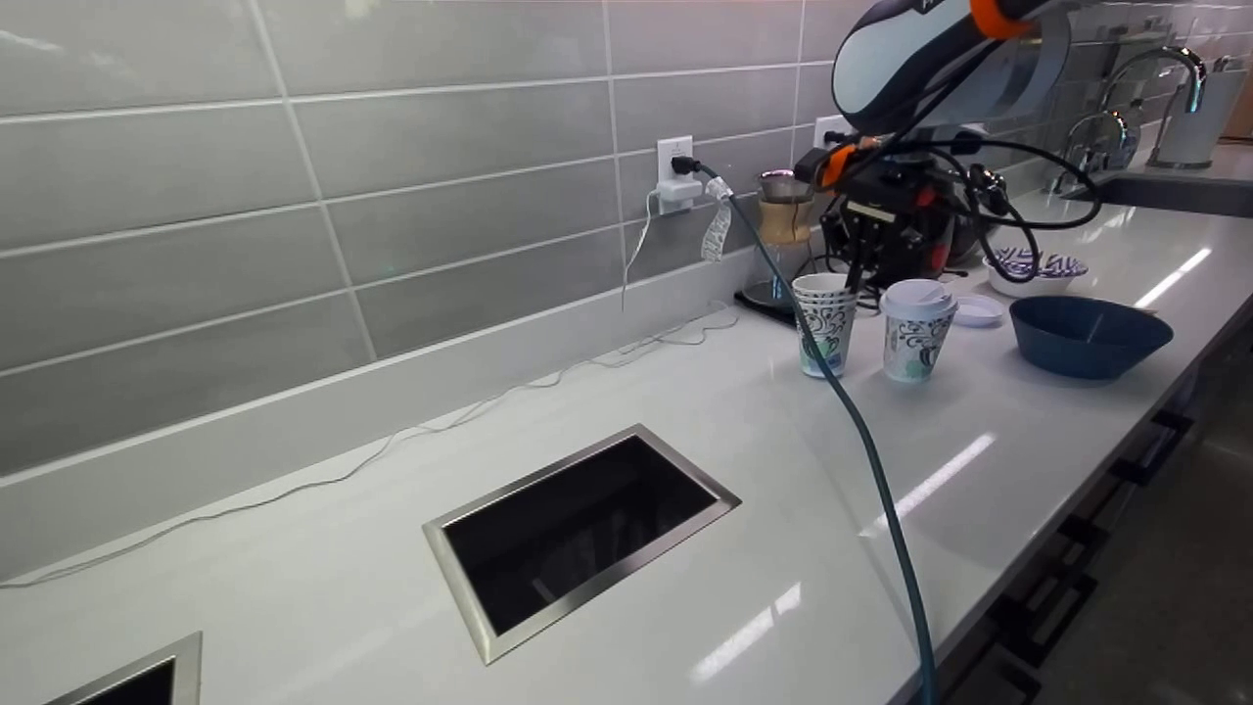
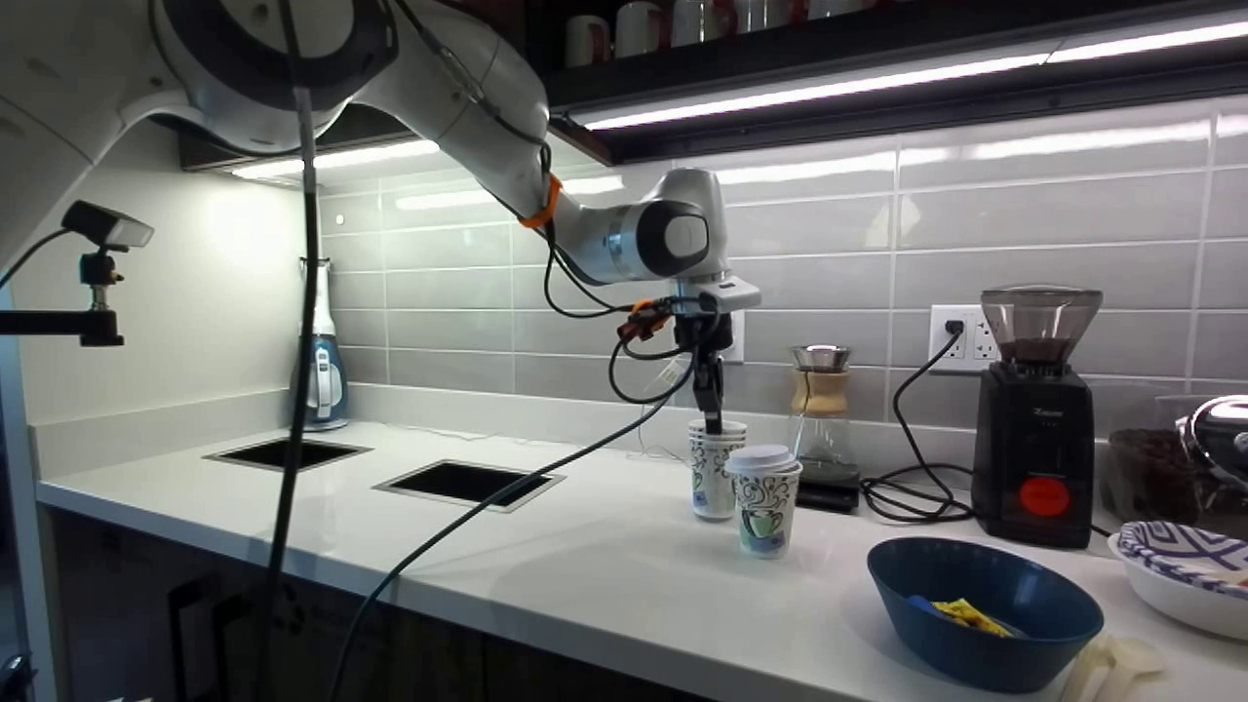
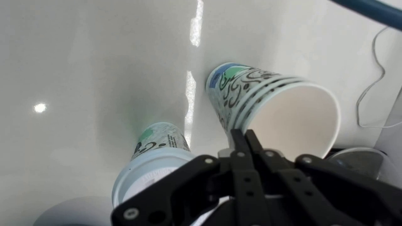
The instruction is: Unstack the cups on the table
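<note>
Several white cups with a teal and dark scroll pattern [image 1: 832, 328] stand nested and upright on the white table [image 2: 604, 556]. Three stacked rims show in the wrist view, where the nested cups [image 3: 234, 84] lean to the right. My gripper [image 3: 244, 133] comes down from above, its jaws drawn together over the near rim, one finger outside and one inside the top cup. How many rims are pinched, I cannot tell. Close beside the stack stands a similar cup with a white lid [image 2: 763, 517], apart from the fingers.
A dark blue bowl [image 2: 975, 653] and a patterned white bowl [image 2: 1175, 595] lie farther along the counter. Behind the cups are a glass carafe [image 2: 821, 439] and a black grinder [image 2: 1033, 439]. A teal cable [image 1: 881, 480] hangs across the stack. Dark rectangular cut-outs [image 1: 578, 529] interrupt the countertop.
</note>
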Available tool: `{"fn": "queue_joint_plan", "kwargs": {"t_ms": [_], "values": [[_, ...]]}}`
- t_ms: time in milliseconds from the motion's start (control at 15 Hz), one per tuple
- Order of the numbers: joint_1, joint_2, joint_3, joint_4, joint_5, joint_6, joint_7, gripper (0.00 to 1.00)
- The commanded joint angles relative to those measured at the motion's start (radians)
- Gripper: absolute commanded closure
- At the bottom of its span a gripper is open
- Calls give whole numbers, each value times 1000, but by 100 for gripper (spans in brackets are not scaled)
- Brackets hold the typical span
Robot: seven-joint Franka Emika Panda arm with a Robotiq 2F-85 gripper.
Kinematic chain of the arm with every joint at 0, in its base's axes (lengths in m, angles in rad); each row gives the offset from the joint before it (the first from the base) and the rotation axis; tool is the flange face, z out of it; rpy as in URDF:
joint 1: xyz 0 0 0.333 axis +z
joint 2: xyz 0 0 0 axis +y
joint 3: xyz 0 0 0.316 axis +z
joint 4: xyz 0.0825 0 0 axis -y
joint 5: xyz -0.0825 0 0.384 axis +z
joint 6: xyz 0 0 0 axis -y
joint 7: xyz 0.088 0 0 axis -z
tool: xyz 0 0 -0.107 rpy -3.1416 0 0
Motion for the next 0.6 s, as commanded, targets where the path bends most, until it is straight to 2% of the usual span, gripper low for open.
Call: {"fn": "queue_joint_plan", "kwargs": {"t_ms": [0,67,133,200,333,400,467,533], "values": [[29,-63,-3,-50,-53,15,20,99],[37,-82,-7,-70,-71,33,24,99],[-2,-114,55,-79,26,-59,-60,99],[29,-126,17,-100,-45,3,-10,99],[13,-170,39,-129,-16,-34,-39,99],[39,-183,0,-154,-103,50,14,99],[-3,-210,50,-161,-1,-40,-53,99],[22,-221,9,-191,-92,50,14,99]]}}
